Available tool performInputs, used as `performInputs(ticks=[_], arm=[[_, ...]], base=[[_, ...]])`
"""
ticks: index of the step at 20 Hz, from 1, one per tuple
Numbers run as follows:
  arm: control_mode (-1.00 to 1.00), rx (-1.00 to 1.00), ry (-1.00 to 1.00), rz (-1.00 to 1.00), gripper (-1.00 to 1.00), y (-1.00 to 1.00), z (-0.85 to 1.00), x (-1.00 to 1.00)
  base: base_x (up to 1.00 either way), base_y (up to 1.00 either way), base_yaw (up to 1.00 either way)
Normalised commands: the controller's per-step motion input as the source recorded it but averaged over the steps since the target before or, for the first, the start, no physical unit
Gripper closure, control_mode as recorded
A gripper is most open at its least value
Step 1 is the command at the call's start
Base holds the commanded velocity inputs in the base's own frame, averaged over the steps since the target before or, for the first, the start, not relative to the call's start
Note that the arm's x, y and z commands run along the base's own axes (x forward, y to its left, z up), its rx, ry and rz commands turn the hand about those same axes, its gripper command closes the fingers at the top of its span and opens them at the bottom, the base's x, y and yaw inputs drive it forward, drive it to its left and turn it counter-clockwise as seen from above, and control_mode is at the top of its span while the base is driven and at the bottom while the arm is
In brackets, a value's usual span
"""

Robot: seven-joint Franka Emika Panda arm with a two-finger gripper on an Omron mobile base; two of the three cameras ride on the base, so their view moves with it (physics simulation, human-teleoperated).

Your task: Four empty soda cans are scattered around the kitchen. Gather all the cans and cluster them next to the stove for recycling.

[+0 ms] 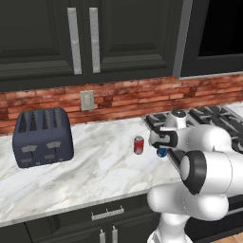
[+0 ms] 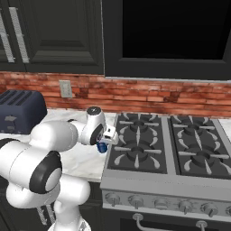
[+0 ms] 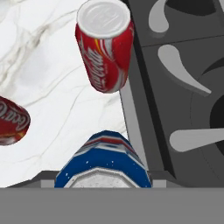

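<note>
Blue with a red-and-white band, a soda can (image 3: 105, 162) sits at the near edge of the hand view, right between where the gripper's (image 2: 103, 145) tips would be, and the jaws appear closed on it; from the base cameras the same blue can peeks out beneath the hand, just beside the stove's (image 2: 167, 149) left edge, over the marble counter (image 1: 85, 171). The fingers themselves are hidden behind the can and the hand, so the contact cannot be seen directly. Beside the stove's steel flank stands a red can (image 3: 105, 50) upright with its silver top showing, close to the blue one. A second red can (image 3: 11, 120) stands on the marble farther from the stove, cut off by the frame edge in the hand view; the left base view shows one red can standing on the counter near the stove. A dark blue-grey toaster (image 1: 42, 137) rests well away from the stove, against the brick backsplash (image 1: 123, 97).
</note>
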Motion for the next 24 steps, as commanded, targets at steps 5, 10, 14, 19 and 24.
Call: performInputs(ticks=[5,10,14,19,24], arm=[[-1.00,0.00,0.01,0.00,1.00,0.00,0.00,0.00],[-1.00,0.00,0.00,0.00,1.00,0.00,0.00,0.00],[-1.00,0.00,0.00,0.00,-1.00,0.00,0.00,0.00],[-1.00,0.00,0.00,0.00,-1.00,0.00,0.00,0.00],[-1.00,0.00,0.00,0.00,-1.00,0.00,0.00,0.00]], base=[[0.00,0.00,0.00],[0.00,0.00,0.00],[0.00,0.00,0.00],[0.00,0.00,0.00],[0.00,0.00,0.00]])
